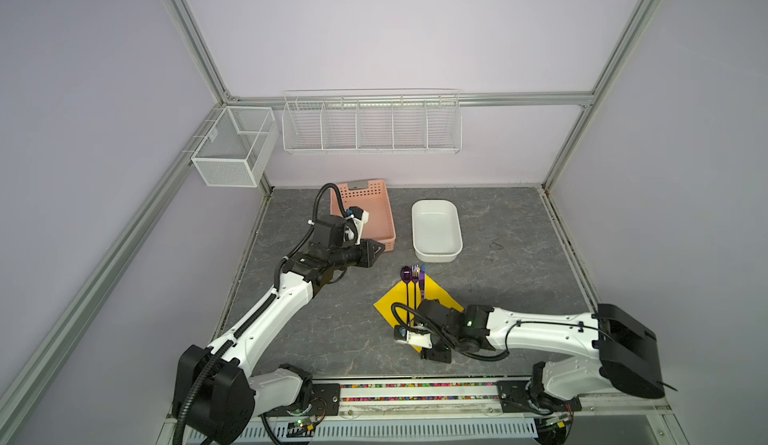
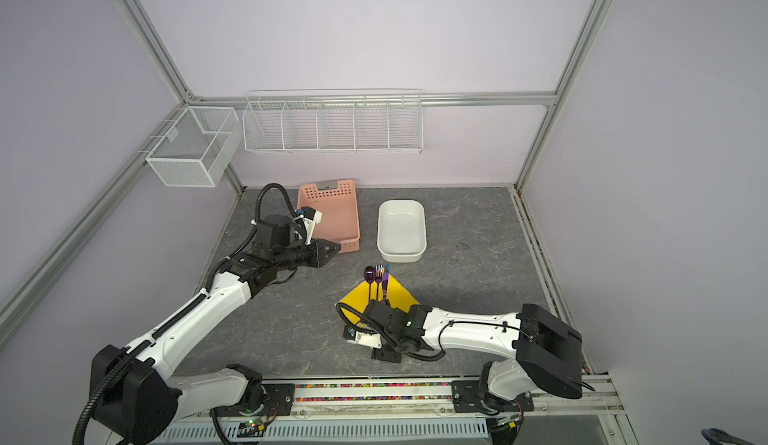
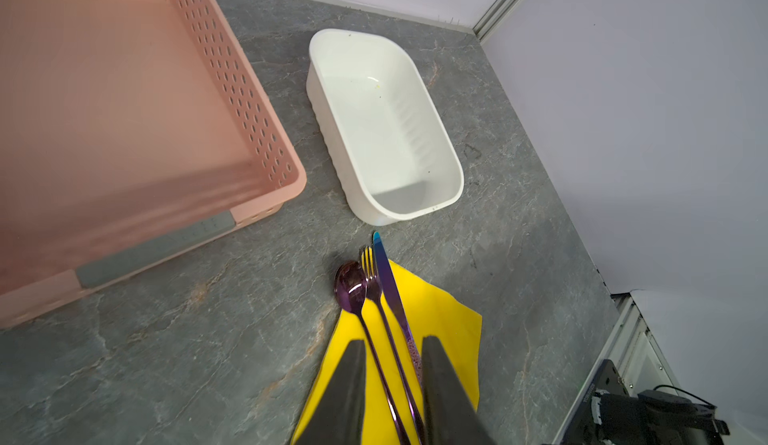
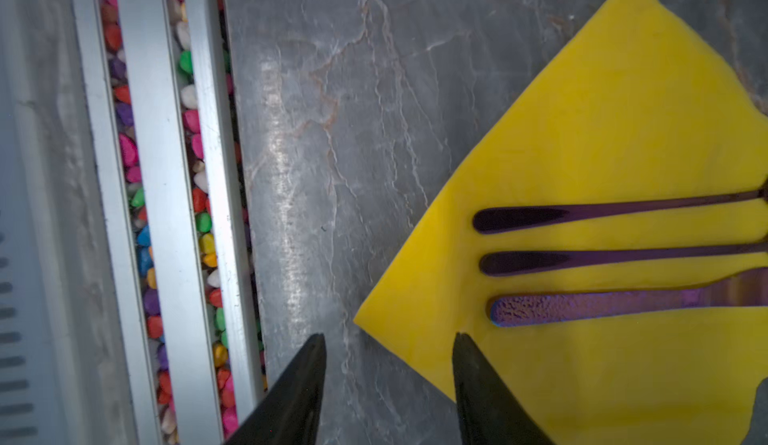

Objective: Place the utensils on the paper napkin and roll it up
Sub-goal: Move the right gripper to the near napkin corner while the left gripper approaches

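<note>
Picture the table from above, with the far wall at twelve o'clock. A thin, bright yellow square paper napkin (image 1: 438, 293) lies flat on the grey marbled stone-look tabletop (image 1: 519, 256). It sits a little toward six o'clock of centre, turned so its corners point like a diamond.

Three slim metal utensils (image 3: 386, 272) with shiny purple-blue heads and thin dark handles rest on it side by side, running from six to twelve. The spoon (image 1: 405, 273) is at nine o'clock, the fork (image 1: 414, 271) in the middle and the knife (image 1: 422, 283) at three. Their heads overhang the twelve o'clock corner onto the table. Their handle ends stop short of the six o'clock corner.

Your right gripper (image 4: 390, 339) points down over that near corner, jaws apart and holding nothing. One fingertip is above bare table and the other above the napkin's edge; whether either touches cannot be told.

Your left gripper (image 1: 380, 251) hovers at ten o'clock of the napkin, well apart from it, jaws slightly apart and empty. It is near the six o'clock end of a pink perforated plastic basket (image 1: 389, 214). A white oblong plastic tub (image 1: 436, 258) sits at twelve o'clock of the napkin.
</note>
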Available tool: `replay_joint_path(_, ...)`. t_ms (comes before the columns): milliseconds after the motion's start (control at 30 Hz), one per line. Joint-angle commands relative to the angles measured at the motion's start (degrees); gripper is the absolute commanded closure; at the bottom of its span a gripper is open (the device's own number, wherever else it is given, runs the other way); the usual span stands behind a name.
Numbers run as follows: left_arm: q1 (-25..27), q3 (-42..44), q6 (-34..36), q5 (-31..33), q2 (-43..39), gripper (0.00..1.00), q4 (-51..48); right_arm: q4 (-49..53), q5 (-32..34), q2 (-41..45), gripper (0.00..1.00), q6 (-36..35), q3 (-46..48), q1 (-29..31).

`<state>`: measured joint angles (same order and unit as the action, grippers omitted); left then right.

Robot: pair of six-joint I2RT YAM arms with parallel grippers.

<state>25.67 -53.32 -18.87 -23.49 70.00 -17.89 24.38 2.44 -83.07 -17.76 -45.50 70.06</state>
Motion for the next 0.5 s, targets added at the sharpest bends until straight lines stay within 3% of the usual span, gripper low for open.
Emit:
replay_joint_path(0,0.21,2.73,-1.71,1.07,-2.8,0.75,-0.99,-3.39,6.27,-2.02,0.47,-3.95,1.7,1.94)
replay_joint_path(167,0.34,6.89,-3.82,0.58,-6.44,0.74,-1.53,-7.33,12.07,-4.53,0.47,-4.7,2.78,2.93)
replay_joint_path(467,0.87,13.02,-6.35,-0.5,-11.96,0.74,-3.34,-8.72,12.63,-3.9,0.54,-5.83,2.65,2.8)
